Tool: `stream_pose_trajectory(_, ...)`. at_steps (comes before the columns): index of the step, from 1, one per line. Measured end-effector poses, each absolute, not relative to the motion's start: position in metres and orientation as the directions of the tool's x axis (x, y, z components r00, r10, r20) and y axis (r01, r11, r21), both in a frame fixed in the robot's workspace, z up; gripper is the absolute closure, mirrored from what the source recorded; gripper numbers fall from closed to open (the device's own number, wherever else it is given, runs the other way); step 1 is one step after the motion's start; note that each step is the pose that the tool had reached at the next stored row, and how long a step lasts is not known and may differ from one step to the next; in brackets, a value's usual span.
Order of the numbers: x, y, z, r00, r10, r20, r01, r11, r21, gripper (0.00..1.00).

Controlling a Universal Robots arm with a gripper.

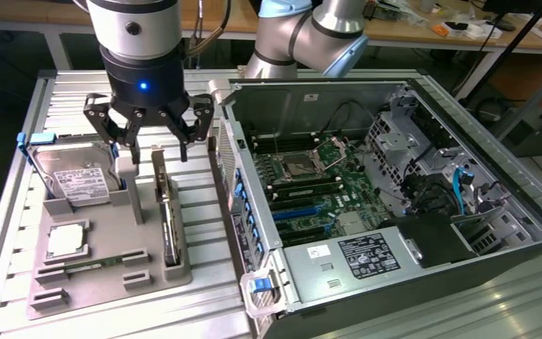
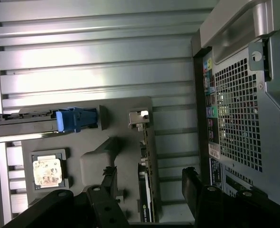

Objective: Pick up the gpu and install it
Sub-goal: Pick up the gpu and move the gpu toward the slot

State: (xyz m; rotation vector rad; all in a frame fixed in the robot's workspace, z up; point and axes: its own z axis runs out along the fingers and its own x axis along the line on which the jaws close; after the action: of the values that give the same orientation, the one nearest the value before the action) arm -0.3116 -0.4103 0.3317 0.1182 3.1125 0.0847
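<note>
- Hovering over the gpu (image 1: 167, 226) is the gripper (image 1: 153, 152). It's spread wide and holding nothing.
- In the wrist view the fingers (image 2: 190, 185) sit either side of the card's top edge, with a gap on each side and no contact.
- The gpu stands on its long edge in a slot of the grey tray (image 1: 111, 282), along the tray's edge nearest the computer case (image 1: 299, 106). Its silver bracket (image 2: 139, 118) is at the same end as the hard drive's blue tab (image 2: 76, 119).
- The hard drive (image 1: 78, 176), white label facing sideways, stands on edge in its cradle on the tray's side away from the case. A grey upright post (image 1: 132, 192) of the tray stands between it and the card, so it's a bit cramped there.
- A cpu chip (image 1: 67, 240) lies flat in a square pocket of the tray. A slim memory stick (image 1: 92, 265) sits in a slot just beside it.
- The case lies open on the slatted table (image 1: 195, 304) with its motherboard (image 1: 309, 183) showing. Its vented wall (image 2: 235, 109) rises just beside the gpu's slot, close to the finger on that side.
</note>
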Motion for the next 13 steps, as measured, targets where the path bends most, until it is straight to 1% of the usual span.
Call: stream_pose_trajectory(13, -0.3116, -0.4103, 0.3263, -0.997, 0.076, -0.024, 0.075, 0.996, 0.055, 0.34)
